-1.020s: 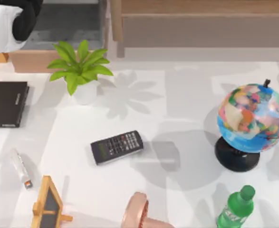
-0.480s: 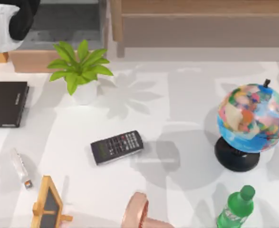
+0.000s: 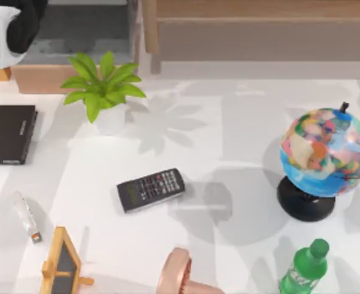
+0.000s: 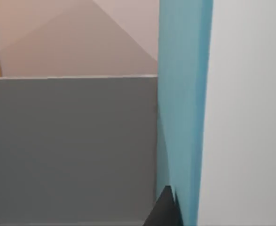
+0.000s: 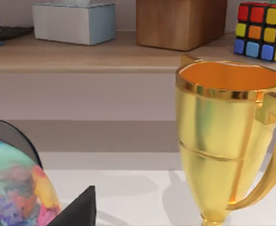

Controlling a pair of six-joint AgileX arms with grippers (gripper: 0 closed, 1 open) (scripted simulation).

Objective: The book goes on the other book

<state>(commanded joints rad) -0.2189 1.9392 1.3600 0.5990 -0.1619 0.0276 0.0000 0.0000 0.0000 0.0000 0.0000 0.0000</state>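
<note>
left arm far-left, over surface edge | fingers: state unclear, teal book close alongside | bring level over black book, align edges, lower flat | right arm parked

The calculator sits mid-table; from it, the potted plant stands behind and the other book far left at the table's edge. The globe stands well to its right, the bottle right and nearer the front

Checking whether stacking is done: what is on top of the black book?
Nothing lies on the black book; its visible cover is bare. The teal book sits close before the left wrist camera.
</note>
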